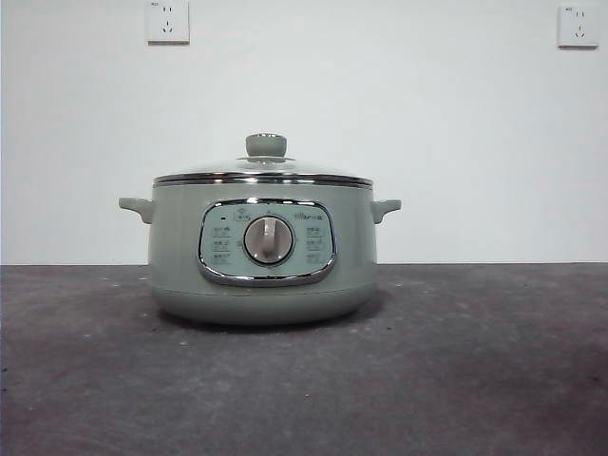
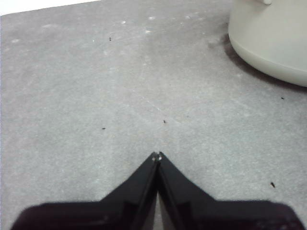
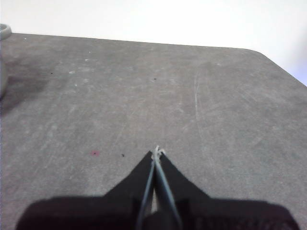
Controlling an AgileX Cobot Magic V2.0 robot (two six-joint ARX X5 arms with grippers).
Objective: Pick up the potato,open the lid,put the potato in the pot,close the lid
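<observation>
Dark grey tabletop point(image 1: 304, 399) fills the near ground of the front view, bare right up to the pot point(image 1: 261, 252), which stands at the middle with its control panel and grey dial point(image 1: 269, 238) facing the camera. On the pot sits the lid point(image 1: 264, 171), level, its steel rim seated all round and its pale green knob point(image 1: 266, 145) upright.

No potato appears in any of the 3 views, so I cannot say whether it is inside the pot or somewhere out of frame; the glass is seen too edge-on to look through. Either nothing has begun, or all 4 steps are finished; the pictures do not settle which.

Left gripper point(image 2: 157, 156) hangs over bare table with its jaws together and nothing between them, the pot's lower wall visible off to one side of it. Right gripper point(image 3: 157, 153) likewise has its jaws together on nothing, over open table, with the table's rounded far corner point(image 3: 259, 51) ahead.

Room is wide on both sides of the pot, and 2 wall sockets point(image 1: 168, 21) sit high behind.
</observation>
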